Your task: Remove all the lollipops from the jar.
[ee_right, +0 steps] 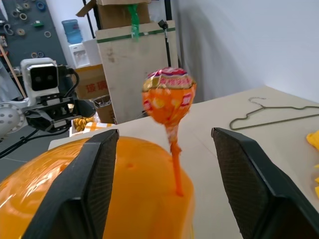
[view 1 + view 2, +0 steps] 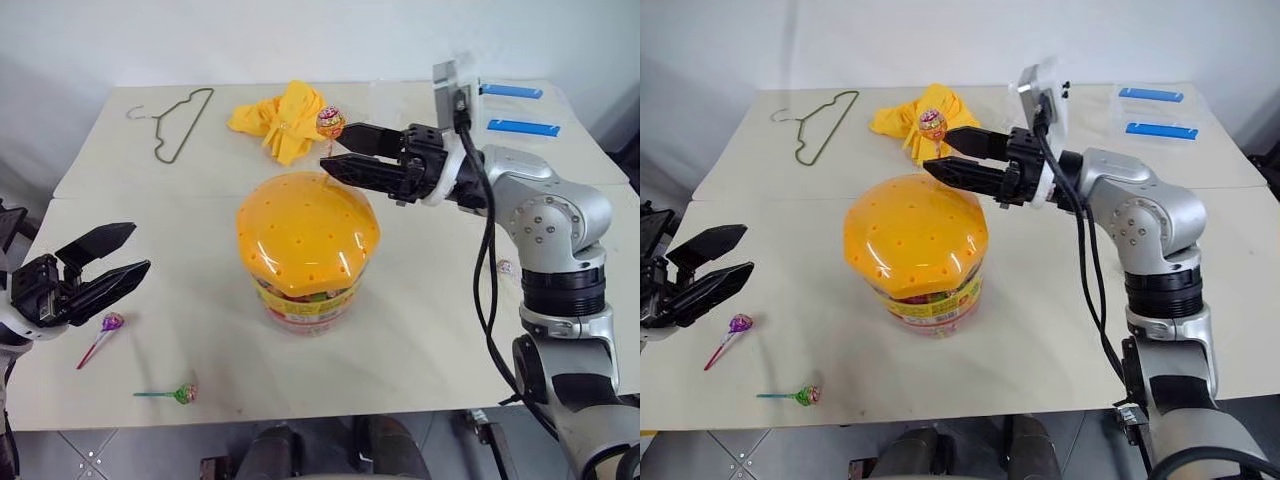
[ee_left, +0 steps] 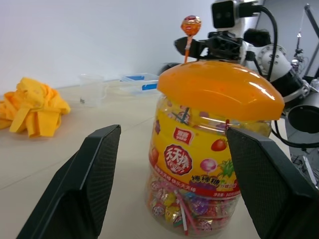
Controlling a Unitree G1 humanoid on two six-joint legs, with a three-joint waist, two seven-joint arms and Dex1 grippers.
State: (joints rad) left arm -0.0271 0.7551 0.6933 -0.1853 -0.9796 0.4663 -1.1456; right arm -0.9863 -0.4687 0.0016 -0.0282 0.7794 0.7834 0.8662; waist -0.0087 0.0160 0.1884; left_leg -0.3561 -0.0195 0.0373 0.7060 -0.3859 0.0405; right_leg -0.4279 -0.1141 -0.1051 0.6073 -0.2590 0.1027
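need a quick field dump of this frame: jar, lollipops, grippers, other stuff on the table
jar: upright mid-table, orange lid on, wrapped candies inside
orange lollipop: stands upright in a hole in the lid
purple lollipop: lies on the table, near the left gripper
green lollipop: lies near the front edge
left gripper: open, apart from the jar, holds nothing
right gripper: open, fingers either side of the orange lollipop, not closed on it
other: yellow cloth, wire hanger, clear cup, clear box with blue clips

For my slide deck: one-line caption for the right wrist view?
Open right tool flanks an orange lollipop standing in the jar lid.
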